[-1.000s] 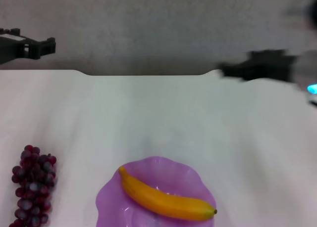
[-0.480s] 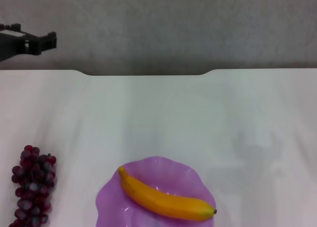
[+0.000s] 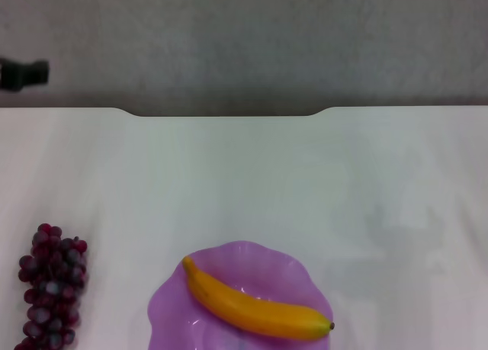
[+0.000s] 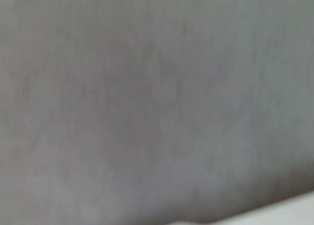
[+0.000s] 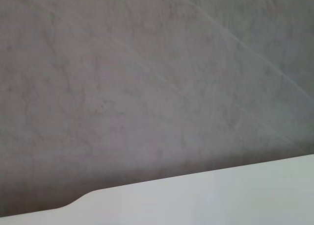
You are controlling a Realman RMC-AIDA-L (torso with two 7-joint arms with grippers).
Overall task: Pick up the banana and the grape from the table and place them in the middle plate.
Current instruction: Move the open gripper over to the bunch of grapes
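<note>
We see the banana (image 3: 255, 308) lying diagonally across the purple scalloped plate (image 3: 286, 270) at the bottom centre of the frame. The grape bunch (image 3: 51, 286) rests on the white table (image 3: 244, 175) at lower left, its long axis running toward us. Our left gripper (image 3: 23, 74) shows at the upper left edge, well apart from the grapes; we cannot tell its finger state. Our right gripper is out of view. Nothing stands between.

1. I saw the banana (image 3: 255, 308), yellow-orange and curved, lying across the middle plate (image 3: 252, 260), its dark tip toward my right.
2. The plate, glossy light purple with a scalloped rim, sat at the near edge of the white worktop (image 3: 252, 175).
3. The grape (image 3: 51, 286), a dark red-purple bunch, lay on the worktop well left of the plate.
</note>
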